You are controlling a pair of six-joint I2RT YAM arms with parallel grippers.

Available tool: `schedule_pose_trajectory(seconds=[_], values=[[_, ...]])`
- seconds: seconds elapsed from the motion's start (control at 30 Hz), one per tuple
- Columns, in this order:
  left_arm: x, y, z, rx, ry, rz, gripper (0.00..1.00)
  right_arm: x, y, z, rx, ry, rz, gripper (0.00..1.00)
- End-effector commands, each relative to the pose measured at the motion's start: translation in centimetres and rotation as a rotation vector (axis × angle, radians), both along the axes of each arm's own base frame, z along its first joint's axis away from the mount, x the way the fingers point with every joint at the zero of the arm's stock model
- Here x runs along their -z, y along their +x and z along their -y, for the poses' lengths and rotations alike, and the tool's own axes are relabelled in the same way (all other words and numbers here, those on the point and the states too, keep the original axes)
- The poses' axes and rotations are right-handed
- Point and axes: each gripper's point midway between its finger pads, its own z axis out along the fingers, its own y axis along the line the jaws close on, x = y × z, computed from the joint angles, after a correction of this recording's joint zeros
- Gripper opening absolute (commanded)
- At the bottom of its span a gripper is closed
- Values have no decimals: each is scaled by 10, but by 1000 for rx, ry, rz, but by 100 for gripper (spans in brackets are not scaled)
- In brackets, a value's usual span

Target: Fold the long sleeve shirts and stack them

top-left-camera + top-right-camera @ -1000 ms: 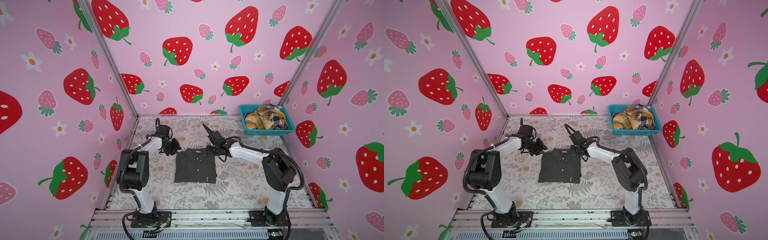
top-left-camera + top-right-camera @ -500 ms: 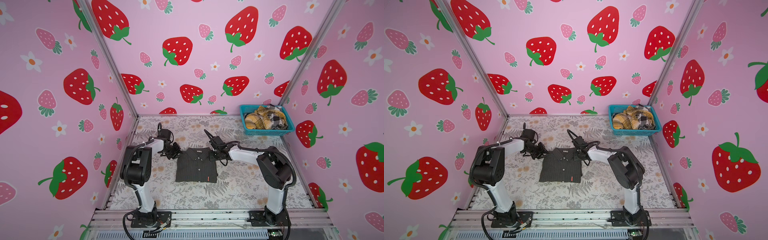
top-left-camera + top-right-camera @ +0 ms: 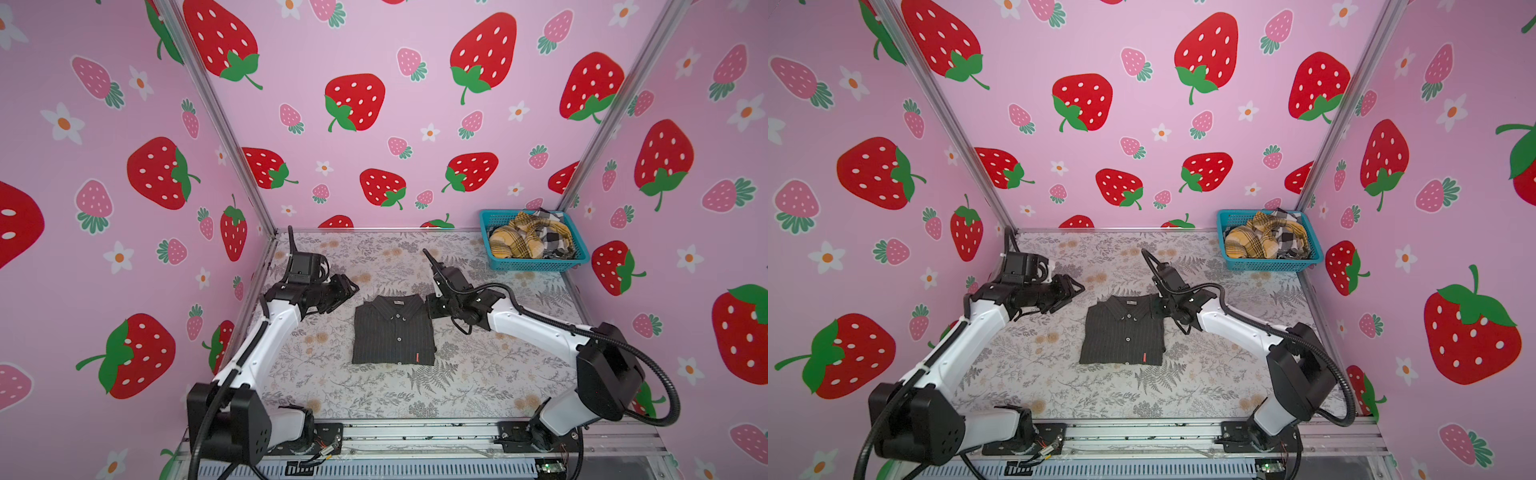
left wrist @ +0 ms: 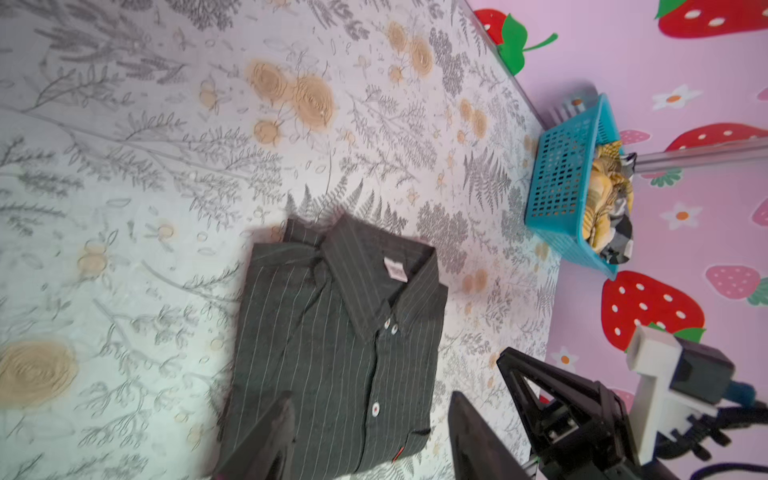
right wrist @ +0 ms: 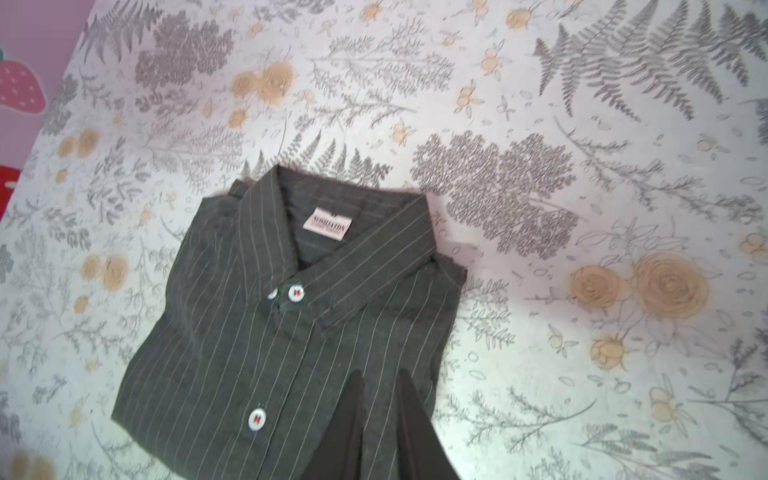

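Observation:
One of the long sleeve shirts, a dark charcoal pinstriped one, lies folded flat in the middle of the table, collar toward the back wall. My left gripper hovers open just off its left collar corner; in the left wrist view its fingers stand wide apart over the shirt with nothing between them. My right gripper is at the shirt's right shoulder edge, jaws parted by a narrow gap, flat cloth showing through. Two more shirts, mustard plaid and black-and-white check, are crumpled in the basket.
A teal mesh basket stands in the back right corner against the walls. Pink strawberry walls close in the table on three sides. A metal rail runs along the front edge where both arm bases sit.
The left gripper's jaws have spread wider and it has risen well up beside the shirt's left collar corner. The right jaws have parted slightly. The shirt lies still.

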Motion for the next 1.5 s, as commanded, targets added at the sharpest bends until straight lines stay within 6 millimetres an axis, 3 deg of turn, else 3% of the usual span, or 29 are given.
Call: schedule_pose_trajectory(seconds=[0.0, 0.1, 0.2, 0.27, 0.43, 0.53, 0.63, 0.9, 1.23, 1.47], values=[[38, -45, -11, 22, 70, -138, 60, 18, -23, 5, 0, -22, -64, 18], [51, -62, -25, -26, 110, -147, 62, 27, -33, 3, 0, -6, -93, 18], [66, -68, -28, -114, -102, -180, 64, 37, -44, -4, -13, 4, -121, 18], [75, -70, -31, -136, -148, -194, 65, 43, -49, -8, -16, 11, -132, 18], [74, -76, -33, -123, -123, -208, 66, 64, -57, -6, 18, 26, -183, 14], [70, -74, -23, -74, -179, -213, 62, 75, -60, -7, 24, 33, -209, 14], [71, -73, -23, -103, -197, -200, 68, 82, -61, -7, 39, 27, -232, 13], [95, -81, -24, -111, -170, -276, 74, 105, -65, 9, 88, -27, -274, 11], [122, -82, 9, -15, -113, -346, 75, 100, -63, 16, 109, -30, -265, 11], [137, -71, 9, -26, -105, -370, 73, 84, -57, 10, 97, -20, -241, 12]])
